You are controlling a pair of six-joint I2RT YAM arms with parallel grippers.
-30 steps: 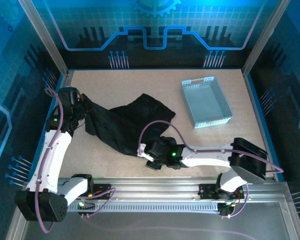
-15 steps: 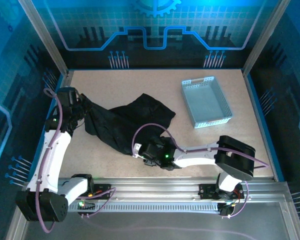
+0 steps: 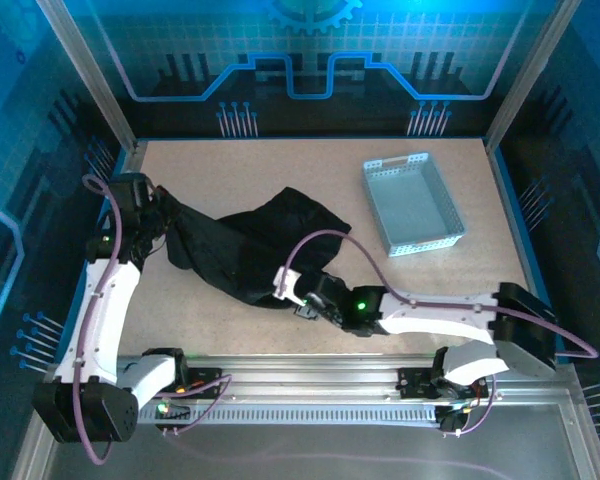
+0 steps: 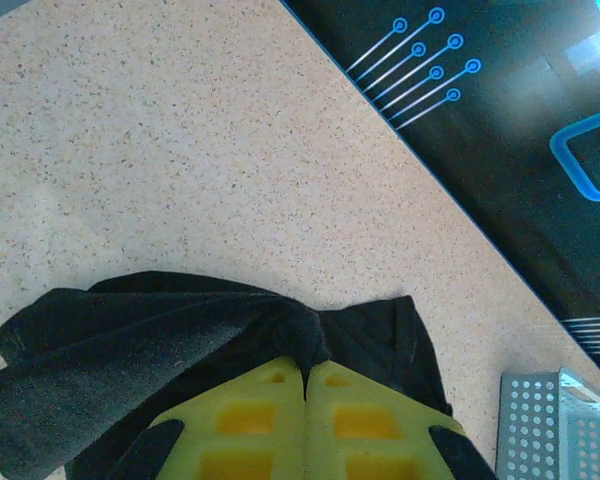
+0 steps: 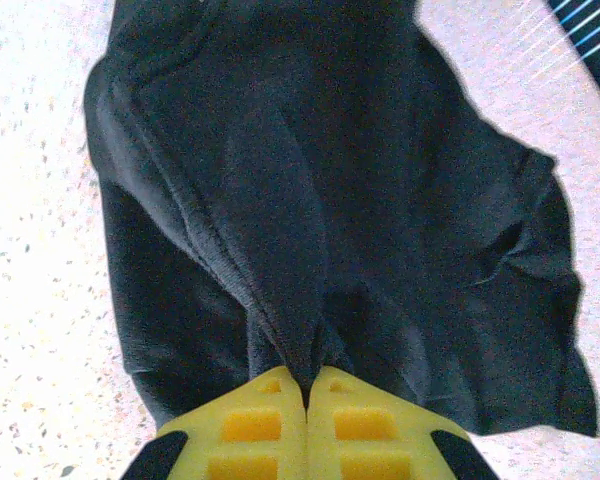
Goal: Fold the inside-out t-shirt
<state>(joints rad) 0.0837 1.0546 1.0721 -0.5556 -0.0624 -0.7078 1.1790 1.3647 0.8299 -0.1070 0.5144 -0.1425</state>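
In the top view the shirt is lying bunched on the left half of the table, well apart from the tray. Its long axis is running roughly left to right, with one lobe hanging toward the near edge. The left fingers are pinching its left end, and the right fingers are biting the tip of that near lobe. The cloth is therefore lying between the two arms, and I judge that pulling them apart is the move that would spread it. In the left wrist view the left fingers are fully closed, with a fold of the shirt caught in the seam. The rest is lying ahead and to the left on the table, and the tray is showing at the lower right. In the right wrist view the right fingers are also pressed together on a ridge of the shirt, which is stretching away straight ahead. Compared with a second ago, the right fingers were about half open and short of the cloth; now they are clamping it. The left grip is staying as it was.
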